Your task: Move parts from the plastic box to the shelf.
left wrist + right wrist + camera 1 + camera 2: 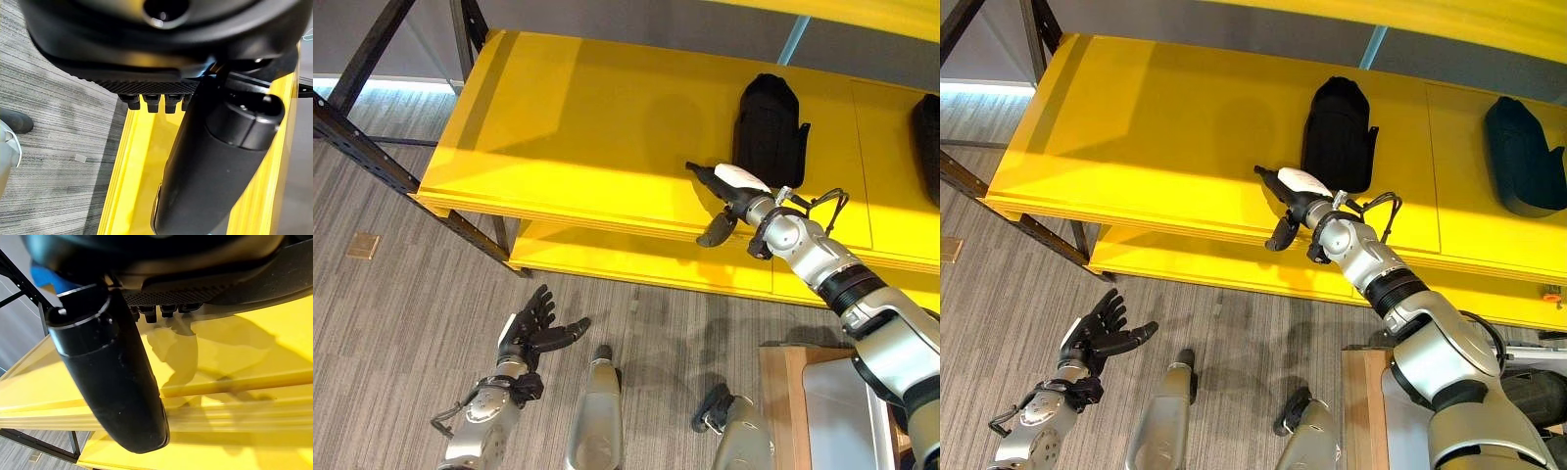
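Fingers of the right hand (729, 191) stretch out straight over the front edge of the bright yellow shelf board (568, 127), thumb hanging below, holding nothing. Just beside the hand a black moulded plastic part (769, 127) lies flat on the board; a second dark part (1520, 157) lies towards the board's right end. Low over the grey wood-grain floor (391, 323), the left hand (533, 328) hangs with fingers spread, empty.

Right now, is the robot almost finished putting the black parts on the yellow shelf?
Two black parts already lie on the yellow shelf. The right hand is open above the shelf beside the nearer part, holding nothing. The left hand hangs open over the floor. How many parts remain can't be told.
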